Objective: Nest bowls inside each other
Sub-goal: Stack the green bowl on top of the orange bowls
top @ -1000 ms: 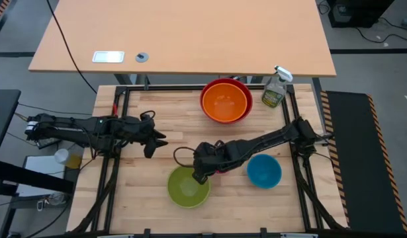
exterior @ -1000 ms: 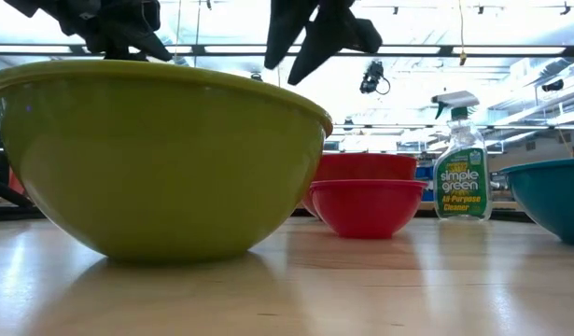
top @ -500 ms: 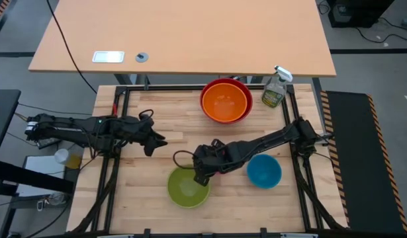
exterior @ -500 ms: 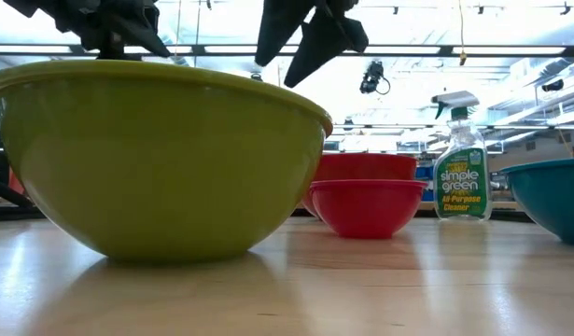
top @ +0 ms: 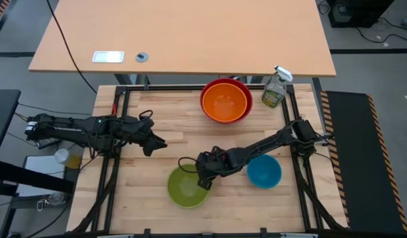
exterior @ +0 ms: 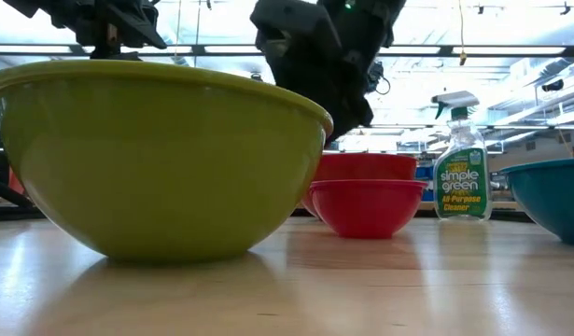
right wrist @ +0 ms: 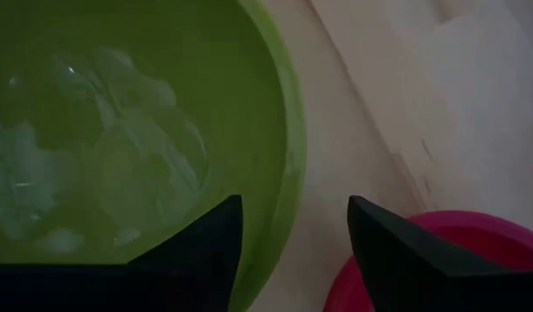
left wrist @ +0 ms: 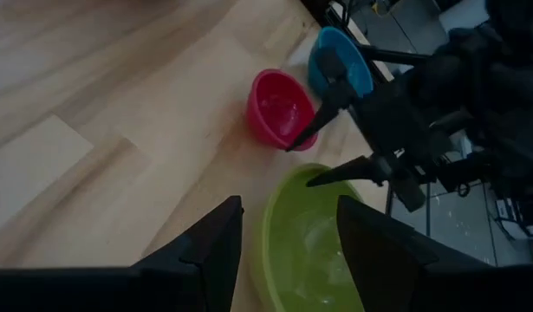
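Note:
The lime green bowl stands near the table's front, mouth up. My right gripper is open and low over that bowl's right rim. One finger is above the bowl's inside, and the other is over the gap beside the pink bowl. I see no touch. The blue bowl stands to the right of the pink one. The orange bowl sits inside the red bowl at the far edge. My left gripper hangs open above the table's left half, holding nothing.
A clear spray bottle stands at the far right corner, beside the red bowl. A black frame rims the wooden table. Bare wood lies between my left gripper and the lime green bowl.
My right gripper has come down toward the lime green bowl's right rim and has rolled a little about its own axis. The bowls have stayed where they were.

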Action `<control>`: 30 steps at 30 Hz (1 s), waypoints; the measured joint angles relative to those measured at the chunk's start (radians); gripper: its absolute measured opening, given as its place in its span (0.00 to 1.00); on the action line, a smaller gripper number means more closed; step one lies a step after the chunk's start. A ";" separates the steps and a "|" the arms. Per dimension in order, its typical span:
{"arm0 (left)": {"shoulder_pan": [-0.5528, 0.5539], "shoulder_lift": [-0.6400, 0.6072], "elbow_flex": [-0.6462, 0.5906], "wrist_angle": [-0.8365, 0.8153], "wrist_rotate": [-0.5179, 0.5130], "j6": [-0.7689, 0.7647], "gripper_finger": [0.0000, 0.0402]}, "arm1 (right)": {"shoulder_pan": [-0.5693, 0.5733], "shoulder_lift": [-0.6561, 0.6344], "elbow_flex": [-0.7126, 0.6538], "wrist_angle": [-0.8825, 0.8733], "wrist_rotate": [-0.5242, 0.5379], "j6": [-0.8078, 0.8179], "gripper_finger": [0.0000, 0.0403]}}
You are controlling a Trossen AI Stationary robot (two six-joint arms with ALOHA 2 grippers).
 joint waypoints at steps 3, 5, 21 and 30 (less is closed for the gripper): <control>0.000 0.003 0.000 -0.001 -0.001 0.008 0.48 | -0.004 0.000 -0.032 0.037 -0.007 0.003 0.49; 0.000 0.003 0.000 0.000 -0.001 0.008 0.48 | -0.005 0.000 -0.052 0.062 -0.007 0.004 0.45; 0.000 -0.003 0.000 -0.001 0.069 0.010 0.48 | -0.033 -0.003 -0.070 0.129 -0.069 0.091 0.05; 0.000 -0.089 0.000 0.054 0.054 0.058 0.48 | -0.074 -0.008 0.021 0.106 -0.088 0.046 0.05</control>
